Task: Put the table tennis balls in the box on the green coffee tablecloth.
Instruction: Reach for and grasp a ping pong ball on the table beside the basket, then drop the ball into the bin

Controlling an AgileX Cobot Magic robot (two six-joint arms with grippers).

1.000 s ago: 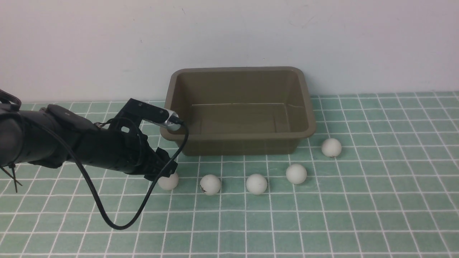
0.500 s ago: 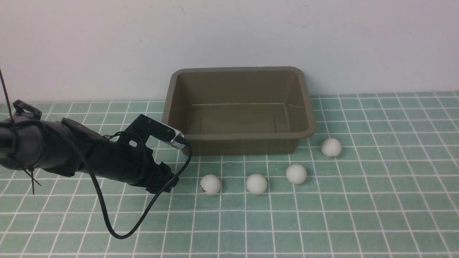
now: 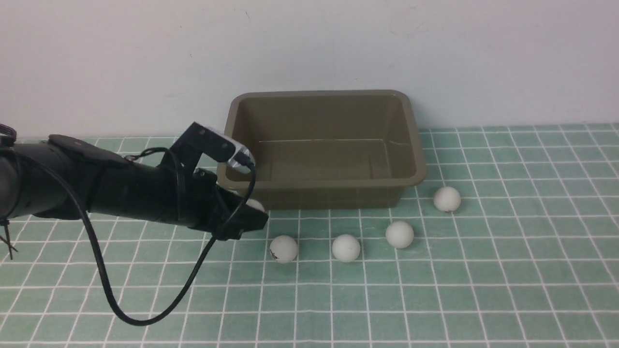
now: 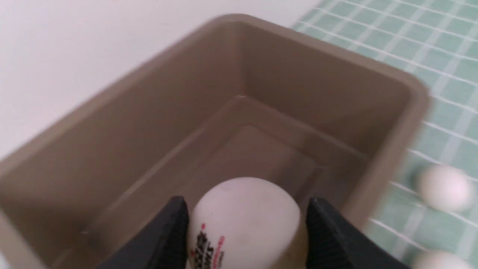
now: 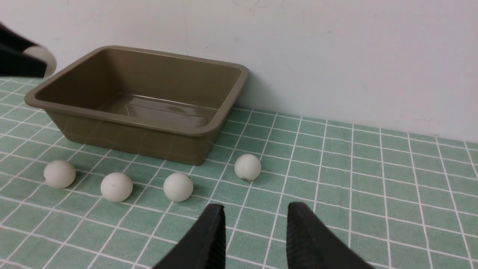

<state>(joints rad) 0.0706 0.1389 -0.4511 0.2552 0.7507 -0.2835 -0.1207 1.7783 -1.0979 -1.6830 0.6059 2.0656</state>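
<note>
My left gripper [image 3: 252,212] is shut on a white table tennis ball [image 3: 255,205] and holds it above the green tablecloth [image 3: 435,290], just before the front left corner of the olive-brown box [image 3: 319,182]. In the left wrist view the ball [image 4: 242,220], with printed lettering, sits between the two black fingers [image 4: 170,228] and the empty box [image 4: 179,112] lies beyond. Several more balls lie in a row before the box, the leftmost [image 3: 284,249] with a dark mark and the rightmost [image 3: 447,199]. My right gripper [image 5: 255,224] is open and empty above the cloth, well away from the rightmost ball [image 5: 247,167].
A white wall [image 3: 309,43] stands right behind the box. A black cable [image 3: 145,314] hangs from my left arm in a loop down to the cloth. The right arm does not show in the front view.
My left gripper went down onto the leftmost ball, shut on it, and has risen with it toward the box's front left corner. The other balls have not moved.
</note>
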